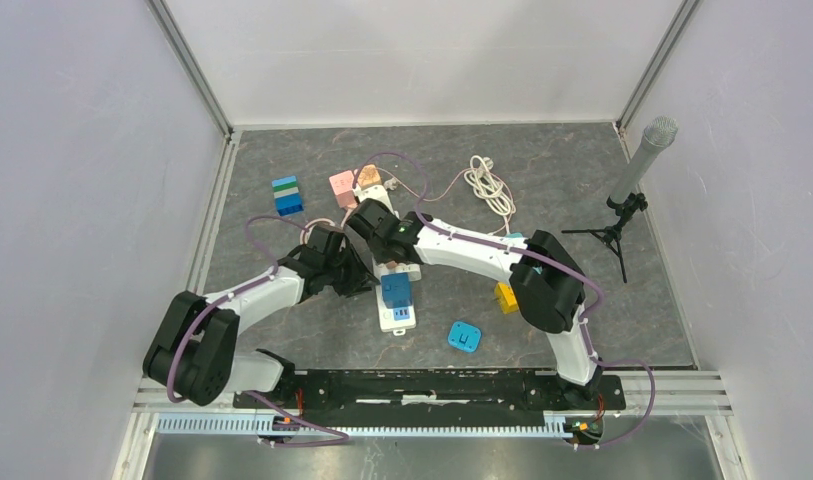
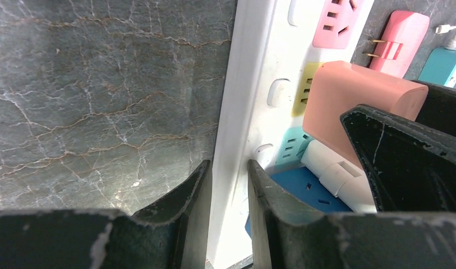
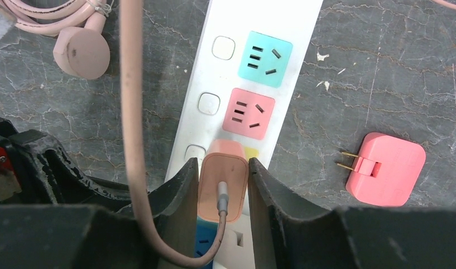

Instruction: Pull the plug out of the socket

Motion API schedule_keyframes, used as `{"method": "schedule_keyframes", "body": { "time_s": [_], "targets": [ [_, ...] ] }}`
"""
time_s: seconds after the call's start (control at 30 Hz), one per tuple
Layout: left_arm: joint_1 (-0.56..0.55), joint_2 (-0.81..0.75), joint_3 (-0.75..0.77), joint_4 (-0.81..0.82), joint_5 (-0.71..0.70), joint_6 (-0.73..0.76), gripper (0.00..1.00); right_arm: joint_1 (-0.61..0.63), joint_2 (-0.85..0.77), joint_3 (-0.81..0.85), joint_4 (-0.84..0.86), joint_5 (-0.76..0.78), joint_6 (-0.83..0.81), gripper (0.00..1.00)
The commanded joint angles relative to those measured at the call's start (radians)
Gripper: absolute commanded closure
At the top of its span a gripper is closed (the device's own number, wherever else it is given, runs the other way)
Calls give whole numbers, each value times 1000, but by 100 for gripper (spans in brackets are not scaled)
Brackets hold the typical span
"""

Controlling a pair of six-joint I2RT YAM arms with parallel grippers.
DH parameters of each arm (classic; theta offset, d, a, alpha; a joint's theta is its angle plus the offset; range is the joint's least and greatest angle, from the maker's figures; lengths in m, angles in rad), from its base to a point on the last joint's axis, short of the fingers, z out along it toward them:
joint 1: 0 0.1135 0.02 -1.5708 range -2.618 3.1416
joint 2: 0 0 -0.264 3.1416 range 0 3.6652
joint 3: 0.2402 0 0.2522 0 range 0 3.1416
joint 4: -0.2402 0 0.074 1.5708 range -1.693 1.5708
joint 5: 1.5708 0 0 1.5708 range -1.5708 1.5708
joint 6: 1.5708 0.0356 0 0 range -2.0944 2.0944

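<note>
The socket is a white strip (image 1: 397,312) (image 3: 236,14) with coloured outlets, lying mid-table. A salmon-pink plug (image 3: 222,179) (image 2: 354,98) with a pink cable (image 3: 130,84) sits in its yellow outlet. My right gripper (image 3: 222,162) (image 1: 387,243) is shut on the plug, one finger pressed against each side. My left gripper (image 2: 228,165) (image 1: 354,275) is clamped over the strip's long left edge, just beside the plug. In the top view the plug is hidden under the right gripper.
A loose pink adapter (image 3: 388,168) with bare prongs lies right of the strip. A blue adapter (image 1: 465,336), yellow block (image 1: 506,297), stacked coloured blocks (image 1: 287,196), coiled white cable (image 1: 490,185) and a microphone stand (image 1: 632,180) surround it.
</note>
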Motion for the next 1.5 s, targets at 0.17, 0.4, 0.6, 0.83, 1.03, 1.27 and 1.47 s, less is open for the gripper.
{"method": "schedule_keyframes", "body": {
  "time_s": [0.17,0.4,0.6,0.83,1.03,1.27,1.47],
  "targets": [
    [2,33,-20,-111,-102,30,64,-9,-149,46,130,19,-17,100],
    [1,-29,59,-117,-56,51,58,-67,-294,-44,185,48,-57,100],
    [3,-79,176,-133,-8,88,41,-194,-393,-208,283,-87,-105,100],
    [5,-150,321,-330,-251,99,23,-341,-379,-302,347,-373,-159,100],
    [8,-242,306,-409,-372,90,14,-445,-263,-300,385,-556,-163,97],
    [9,-300,263,-433,-375,64,10,-522,-96,-219,398,-732,-174,86],
    [9,-313,259,-435,-360,63,10,-560,10,-109,301,-741,-200,80]
  ]
}}
